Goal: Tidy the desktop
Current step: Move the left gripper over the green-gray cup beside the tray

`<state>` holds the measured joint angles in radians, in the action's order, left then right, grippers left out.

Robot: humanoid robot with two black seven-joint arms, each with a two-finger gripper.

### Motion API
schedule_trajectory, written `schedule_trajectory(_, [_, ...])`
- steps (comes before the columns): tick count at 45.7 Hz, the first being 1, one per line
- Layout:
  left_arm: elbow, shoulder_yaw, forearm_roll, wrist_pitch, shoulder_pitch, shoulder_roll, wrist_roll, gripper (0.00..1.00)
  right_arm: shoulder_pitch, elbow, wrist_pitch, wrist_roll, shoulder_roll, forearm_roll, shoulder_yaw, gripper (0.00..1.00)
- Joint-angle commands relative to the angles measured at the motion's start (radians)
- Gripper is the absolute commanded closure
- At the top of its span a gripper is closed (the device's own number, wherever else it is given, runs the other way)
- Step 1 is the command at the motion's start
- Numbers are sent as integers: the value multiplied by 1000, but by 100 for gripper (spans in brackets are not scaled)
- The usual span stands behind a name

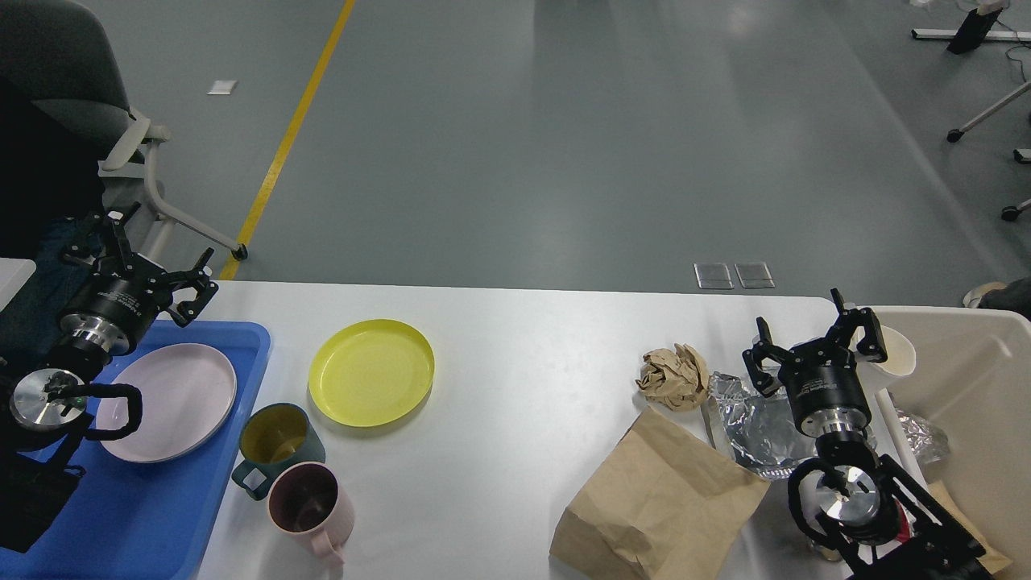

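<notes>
The jaws of the right gripper (816, 336) are standing spread wide, gripping nothing, hovering over the bench's (515, 379) right end beside a white paper cup (896, 352) at the rim of the beige bin (979, 403). The left gripper's (138, 256) jaws are likewise gaping and empty, hanging above the far corner of the blue tray (145, 515). White lettering is showing on both gripper bodies, too small to read. Nearest, one brown paper bag (656, 507) is lying flat, and two mugs are standing touching: a pink one (310, 507) and a dark green one (276, 445). Further on, crumpled foil (753, 427) is lying beside one crumpled brown paper ball (675, 376). Two plates are showing: a pink plate (173, 403) in the tray, a yellow plate (371, 371) on the white bench. More foil (918, 435) is lying inside the bin. Beyond the bench, a grey chair (72, 89) is standing on the floor.
</notes>
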<state>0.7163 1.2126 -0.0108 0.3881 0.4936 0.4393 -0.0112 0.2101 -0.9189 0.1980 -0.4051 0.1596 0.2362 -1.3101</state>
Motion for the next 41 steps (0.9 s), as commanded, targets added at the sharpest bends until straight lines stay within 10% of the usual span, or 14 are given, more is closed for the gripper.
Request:
schedule_trajectory(1, [0, 1, 0, 0, 3, -2, -4, 3, 0, 0, 0, 0, 0, 0, 0, 0])
schedule_trajectory(24, [18, -96, -1, 26, 29, 36, 16, 3, 0, 0, 0, 0, 0, 0, 0, 0])
schedule_trajectory(35, [22, -893, 3, 138, 367, 355, 76, 3, 0, 0, 0, 0, 0, 0, 0, 0])
schedule_trajectory(41, [18, -1391, 11, 395, 637, 392, 77, 3, 0, 0, 0, 0, 0, 0, 0, 0])
